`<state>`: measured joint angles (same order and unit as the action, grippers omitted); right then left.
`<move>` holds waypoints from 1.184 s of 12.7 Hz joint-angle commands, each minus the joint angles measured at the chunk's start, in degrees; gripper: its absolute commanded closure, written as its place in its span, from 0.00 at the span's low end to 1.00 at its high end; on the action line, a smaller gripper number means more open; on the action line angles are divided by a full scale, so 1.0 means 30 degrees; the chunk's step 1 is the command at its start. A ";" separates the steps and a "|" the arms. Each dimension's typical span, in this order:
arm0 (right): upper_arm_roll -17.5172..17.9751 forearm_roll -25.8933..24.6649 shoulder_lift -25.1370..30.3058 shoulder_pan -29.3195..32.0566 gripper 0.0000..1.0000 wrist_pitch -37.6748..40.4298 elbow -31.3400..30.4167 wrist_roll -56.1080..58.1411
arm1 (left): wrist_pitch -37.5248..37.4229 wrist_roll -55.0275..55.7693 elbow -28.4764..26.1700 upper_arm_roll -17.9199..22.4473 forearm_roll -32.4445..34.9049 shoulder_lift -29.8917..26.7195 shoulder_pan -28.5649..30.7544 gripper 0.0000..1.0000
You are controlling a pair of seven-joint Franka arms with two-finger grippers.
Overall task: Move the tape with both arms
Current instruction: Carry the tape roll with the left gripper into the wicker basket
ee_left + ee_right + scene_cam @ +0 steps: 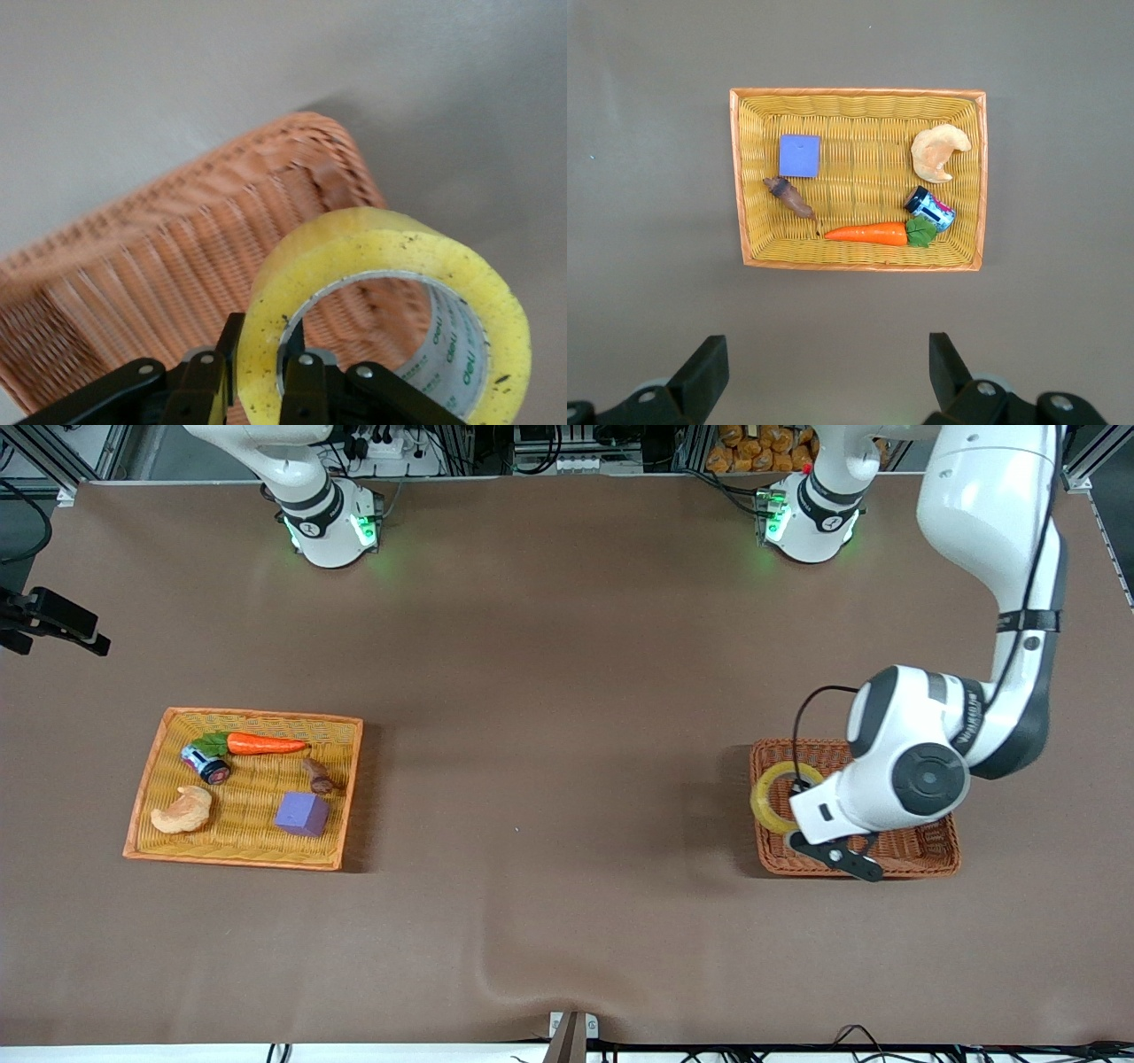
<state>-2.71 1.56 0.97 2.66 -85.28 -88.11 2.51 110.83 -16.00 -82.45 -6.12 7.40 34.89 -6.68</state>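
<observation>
Front view shows the left arm [992, 584] bent down over a brown woven basket [921, 855] at its own end of the table [567, 691]. The left gripper [802, 802] hangs over the basket and its two black fingers [301, 390] are pinched tight on the tape [769, 799]. One finger is inside the ring and one is outside, so they squeeze the yellow wall of the roll. The tape is up in the air, held flat, over the end of the basket that faces the right arm's end of the table. From the left wrist view I can see the grey-white core inside the roll, and the basket's woven wall below the tape.

The right arm [292, 478] waits. Its base and lower part show in the front view, and its hand is at the far left edge of that picture. The right gripper [824, 372] shows in the right wrist view, with its two fingers spread wide and nothing between them. Right under it is bare table, and close by that is a flat yellow tray [970, 177] with an orange rim. In the tray lie a purple cube [799, 155], a croissant toy [939, 150], an orange carrot [868, 234] with green leaves, a small can [930, 209] lying on its side, and a little brown thing [788, 195] I cannot name. The can touches the carrot's leaves. The tape is well apart from this tray.
</observation>
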 commanded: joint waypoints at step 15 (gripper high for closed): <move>0.0257 -0.0110 -0.0060 0.0050 0.00 0.0183 0.0073 -0.0427 | 0.1406 -0.2969 -0.2509 -0.0332 -0.1303 -0.1688 0.1792 0.00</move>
<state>-2.18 1.56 0.89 2.64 -85.17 -88.17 2.30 115.51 -29.10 -83.81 -7.38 1.65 36.45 0.48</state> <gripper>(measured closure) 0.000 0.000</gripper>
